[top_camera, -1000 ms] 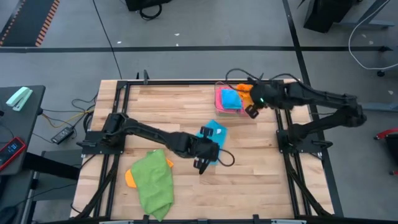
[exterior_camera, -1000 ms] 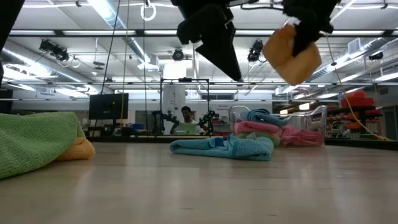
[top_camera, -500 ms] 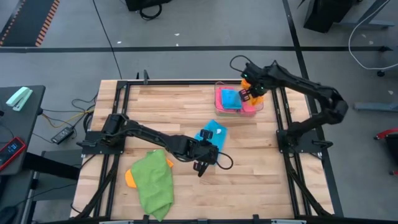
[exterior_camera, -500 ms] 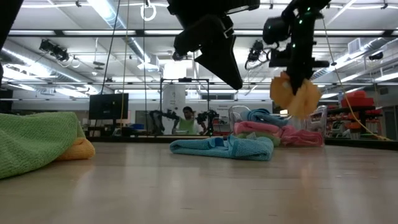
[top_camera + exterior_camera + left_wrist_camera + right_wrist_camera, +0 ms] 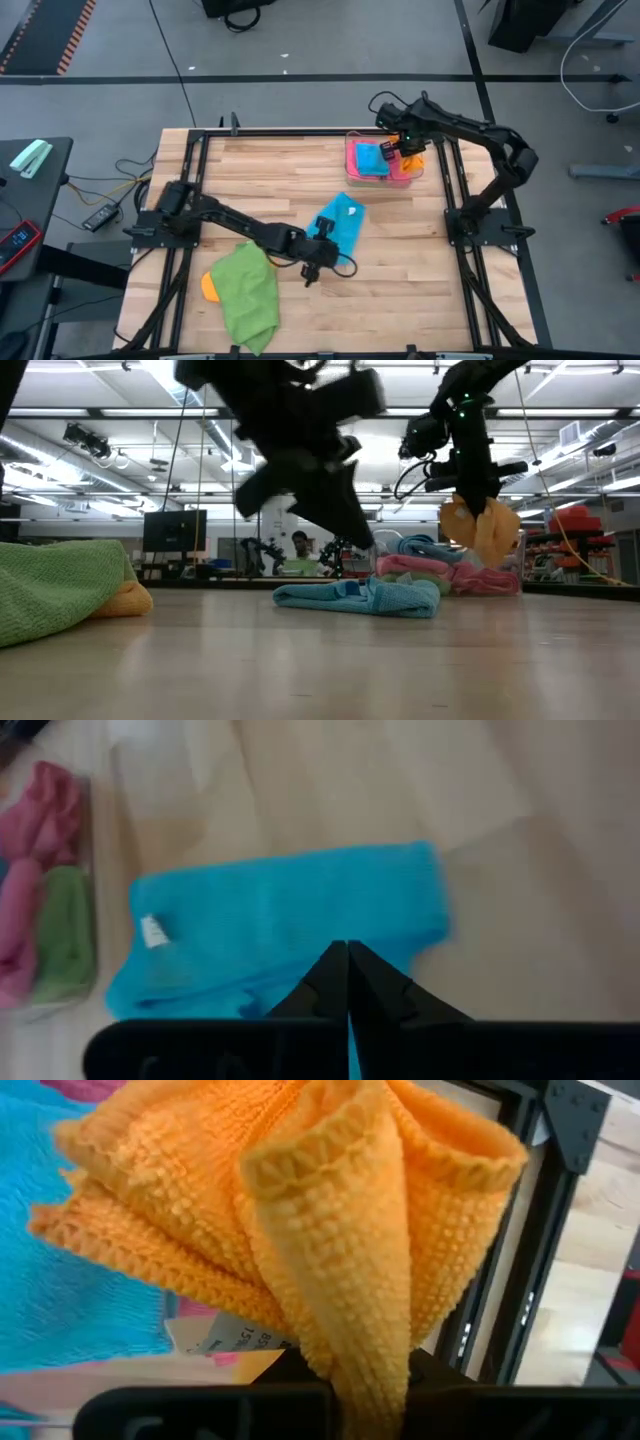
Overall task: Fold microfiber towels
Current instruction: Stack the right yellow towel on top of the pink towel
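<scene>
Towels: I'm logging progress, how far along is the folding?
Done: the blue towel lies folded mid-table. In hand: the right claw holds an orange towel over the tray. Left: the crumpled green towel; the left claw is shut, empty.

A: What does the orange towel (image 5: 300,1230) look like up close?

B: Soft cloth, a knobbly waffle weave with a stitched edge, matt. The sky-blue towel (image 5: 290,925) at mid-table is the same fuzzy matt cloth, with a small white tag.

A: And the table (image 5: 260,180)?

B: Pale wooden planks, smooth, with a faint sheen, edged by a dark matt metal frame (image 5: 200,170).

A: The tray (image 5: 352,172) at the far right?

B: Clear, glossy plastic. The green towel (image 5: 50,595) at the near left is coarse, nubbly cloth.
</scene>
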Robot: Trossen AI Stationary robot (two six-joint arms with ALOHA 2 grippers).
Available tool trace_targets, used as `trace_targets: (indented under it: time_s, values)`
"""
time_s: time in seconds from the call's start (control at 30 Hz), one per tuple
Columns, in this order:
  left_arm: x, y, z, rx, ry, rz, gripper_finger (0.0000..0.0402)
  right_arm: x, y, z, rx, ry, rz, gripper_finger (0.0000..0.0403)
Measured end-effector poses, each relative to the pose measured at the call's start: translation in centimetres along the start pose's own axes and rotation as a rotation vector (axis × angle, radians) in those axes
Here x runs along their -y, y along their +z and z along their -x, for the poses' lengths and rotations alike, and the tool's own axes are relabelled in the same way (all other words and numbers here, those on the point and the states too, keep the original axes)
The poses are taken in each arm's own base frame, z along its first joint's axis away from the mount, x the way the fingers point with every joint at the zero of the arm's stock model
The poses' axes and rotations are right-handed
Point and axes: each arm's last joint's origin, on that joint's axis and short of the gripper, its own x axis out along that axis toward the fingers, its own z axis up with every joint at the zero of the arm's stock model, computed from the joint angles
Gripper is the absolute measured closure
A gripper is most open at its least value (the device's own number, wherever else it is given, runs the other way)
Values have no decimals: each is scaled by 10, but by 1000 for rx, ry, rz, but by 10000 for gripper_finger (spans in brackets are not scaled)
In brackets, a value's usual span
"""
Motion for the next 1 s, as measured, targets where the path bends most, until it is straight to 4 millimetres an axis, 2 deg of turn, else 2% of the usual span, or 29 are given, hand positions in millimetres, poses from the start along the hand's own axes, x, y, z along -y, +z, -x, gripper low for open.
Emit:
trace_targets:
  time_s: [0.17, 0.3, 0.43, 0.63, 0.8, 0.9, 1.0]
  values:
    - [-3, -20, 23, 106, -10, 61, 385, -12, 7, -5, -58, -79, -37, 380]
    - [-6, -37, 43, 162, 6, 91, 375, -25, 7, -17, -134, -171, -8, 379]
    - [-5, -54, 54, 168, 5, 117, 382, -33, 13, -29, -167, -219, -17, 379]
    - [-3, -68, 61, 161, -1, 163, 391, -45, 19, -49, -203, -257, -12, 379]
    - [-3, -68, 60, 161, -4, 192, 378, -53, 25, -70, -234, -270, 10, 377]
    - [-3, -68, 60, 161, -5, 195, 373, -60, 29, -81, -248, -208, 24, 372]
    - [-2, -68, 61, 162, -7, 192, 378, -66, 31, -82, -236, -128, 49, 354]
